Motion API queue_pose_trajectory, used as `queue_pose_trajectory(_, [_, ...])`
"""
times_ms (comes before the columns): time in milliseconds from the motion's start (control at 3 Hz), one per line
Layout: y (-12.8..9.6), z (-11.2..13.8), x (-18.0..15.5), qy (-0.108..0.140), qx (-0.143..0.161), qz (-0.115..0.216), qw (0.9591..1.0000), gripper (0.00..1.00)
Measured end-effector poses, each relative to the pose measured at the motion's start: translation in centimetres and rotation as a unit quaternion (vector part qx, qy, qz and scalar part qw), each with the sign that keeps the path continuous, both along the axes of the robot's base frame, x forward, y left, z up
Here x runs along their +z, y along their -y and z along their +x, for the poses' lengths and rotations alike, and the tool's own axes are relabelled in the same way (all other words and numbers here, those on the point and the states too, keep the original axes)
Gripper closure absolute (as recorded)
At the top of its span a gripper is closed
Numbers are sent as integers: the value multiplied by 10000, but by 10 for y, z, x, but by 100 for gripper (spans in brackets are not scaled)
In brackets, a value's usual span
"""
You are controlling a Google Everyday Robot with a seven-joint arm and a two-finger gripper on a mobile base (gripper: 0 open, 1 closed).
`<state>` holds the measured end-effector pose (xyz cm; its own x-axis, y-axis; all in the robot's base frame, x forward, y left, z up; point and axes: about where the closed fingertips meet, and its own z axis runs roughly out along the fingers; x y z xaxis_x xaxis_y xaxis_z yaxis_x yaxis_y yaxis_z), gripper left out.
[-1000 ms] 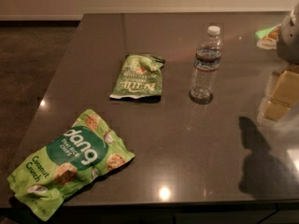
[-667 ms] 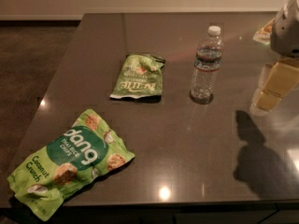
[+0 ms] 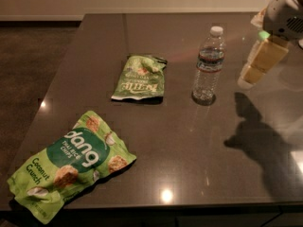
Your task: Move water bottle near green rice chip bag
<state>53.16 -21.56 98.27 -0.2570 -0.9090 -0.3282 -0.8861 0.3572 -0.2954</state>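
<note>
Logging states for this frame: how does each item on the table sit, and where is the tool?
water bottle: upright, capped, standing free on the table.
green rice chip bag: lying flat at the near left corner.
smaller green bag: lying flat, left of the bottle.
tool: in the air right of the bottle, not touching it.

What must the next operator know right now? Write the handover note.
The pincer hangs over the right of the table, right of the water bottle, not touching it.
The water bottle stands upright mid-table beside the smaller green bag.
The lime-green chip bag lies flat at the near left corner.
Done: nothing. Left: grasp the bottle, set it by the lime-green bag.
</note>
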Motion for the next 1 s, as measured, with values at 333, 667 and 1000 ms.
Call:
queue_pose_trajectory(333, [-4,28,-5,-12,-71,497,9987,0])
queue_pose_trajectory(667, [-14,47,-12,-85,-48,961,9953,0])
queue_pose_trajectory(1000, [-27,56,-21,-220,25,1267,9917,0])
